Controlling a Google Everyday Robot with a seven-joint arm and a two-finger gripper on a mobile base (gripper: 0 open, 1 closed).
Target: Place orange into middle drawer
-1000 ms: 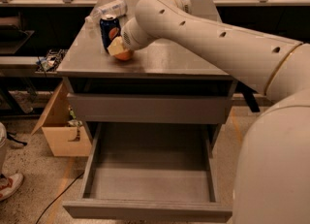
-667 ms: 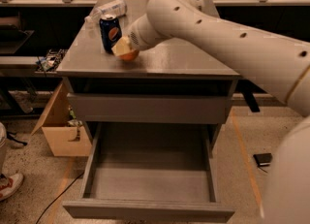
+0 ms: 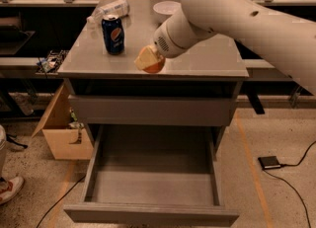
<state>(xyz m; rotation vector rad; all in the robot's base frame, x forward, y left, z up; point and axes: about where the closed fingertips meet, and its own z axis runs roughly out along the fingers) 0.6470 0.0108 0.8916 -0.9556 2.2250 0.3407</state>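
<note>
Arm is reaching in from the right, across the counter. End effector is sitting low over the front part of the counter, left of centre, and is pinching the orange. One pale finger is lying against the fruit's left side, and the other is hiding behind it. The orange is hanging just above the surface.

Middle drawer is standing pulled out wide below, with its gray tray showing bare. Orange is sitting well above it, back from the drawer's front wall.

Blue soda can is standing upright to the left of the orange, apart from it. Clear bottle is lying on its side behind the can. White bowl is sitting at the back, partly behind the arm. Cardboard box is resting on the floor to the left.
</note>
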